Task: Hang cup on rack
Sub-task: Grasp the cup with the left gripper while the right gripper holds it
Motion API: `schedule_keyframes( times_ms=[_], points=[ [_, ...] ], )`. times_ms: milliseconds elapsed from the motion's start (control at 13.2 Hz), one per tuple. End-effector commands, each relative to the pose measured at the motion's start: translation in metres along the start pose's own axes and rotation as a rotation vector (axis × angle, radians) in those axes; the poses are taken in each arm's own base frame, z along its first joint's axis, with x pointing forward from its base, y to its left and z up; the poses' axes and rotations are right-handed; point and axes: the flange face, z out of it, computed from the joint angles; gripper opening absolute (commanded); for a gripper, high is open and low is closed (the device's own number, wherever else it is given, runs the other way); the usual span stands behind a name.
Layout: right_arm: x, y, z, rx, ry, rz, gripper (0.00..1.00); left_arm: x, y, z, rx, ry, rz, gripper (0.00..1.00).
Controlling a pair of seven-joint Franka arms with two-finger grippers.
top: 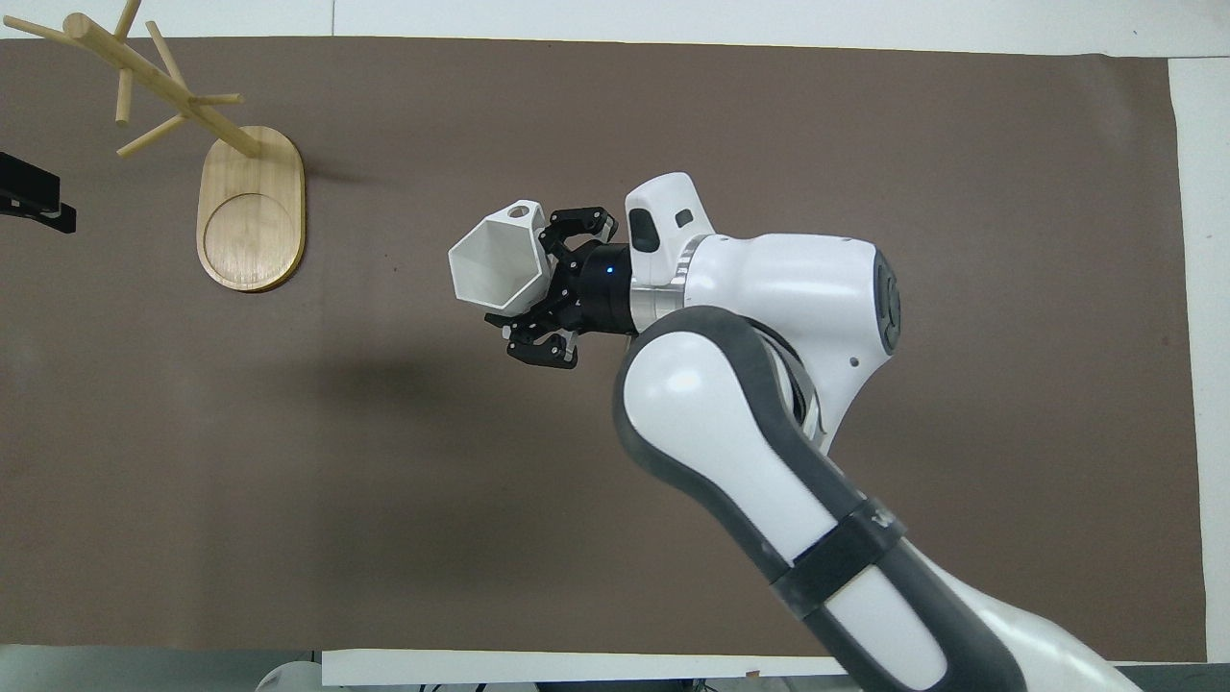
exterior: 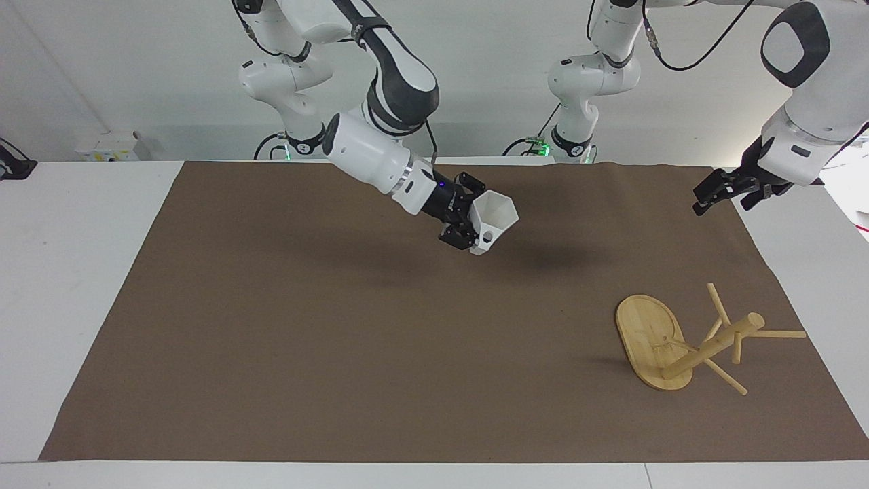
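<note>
One cup [exterior: 494, 219], one rack [exterior: 679, 343]; no writing reads. The right gripper [exterior: 470, 224] clamps the cup over the mat's [exterior: 339, 339] middle; the left gripper [exterior: 709, 197] hangs parted over the mat's corner.

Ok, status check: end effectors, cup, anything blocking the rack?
Right end effector shut on cup, airborne mid-mat. Left end effector open, waiting. Rack upright, path unobstructed.

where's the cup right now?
The cup is in the air, held by the right gripper over the middle of the brown mat, well short of the rack at the left arm's end.
</note>
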Motion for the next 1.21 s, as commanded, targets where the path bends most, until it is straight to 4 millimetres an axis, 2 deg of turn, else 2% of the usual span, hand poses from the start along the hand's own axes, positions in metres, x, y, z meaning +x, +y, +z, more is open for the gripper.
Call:
schedule_keyframes(
  times_ms=[0, 76, 227, 378, 530, 757, 984, 1135],
  points=[
    [0.009, -0.009, 0.012, -0.032, 0.017, 0.004, 0.24, -0.009, 0.037, 0.003, 0.01, 0.016, 0.073, 1.0],
    [0.008, -0.012, 0.015, -0.031, 0.015, 0.002, 0.24, -0.02, 0.052, 0.015, 0.006, -0.002, 0.094, 1.0],
    [0.009, -0.012, 0.015, -0.038, 0.016, 0.002, 0.25, -0.03, 0.108, 0.026, -0.064, 0.065, 0.05, 0.99],
    [0.008, -0.011, 0.015, -0.049, 0.014, 0.004, 0.25, -0.043, 0.166, 0.027, -0.086, 0.105, 0.042, 0.99],
    [0.007, -0.011, 0.015, -0.05, 0.013, 0.004, 0.25, -0.056, 0.208, 0.028, -0.15, 0.092, 0.032, 0.99],
    [0.006, -0.011, 0.015, -0.059, 0.012, 0.006, 0.25, -0.076, 0.246, 0.027, -0.179, 0.065, 0.051, 0.98],
    [0.005, -0.01, 0.015, -0.061, 0.011, 0.008, 0.25, -0.083, 0.254, 0.028, -0.23, 0.009, 0.041, 0.98],
    [0.005, -0.01, 0.016, -0.06, 0.011, 0.007, 0.25, -0.083, 0.259, 0.031, -0.237, 0.027, 0.053, 0.92]
  ],
)
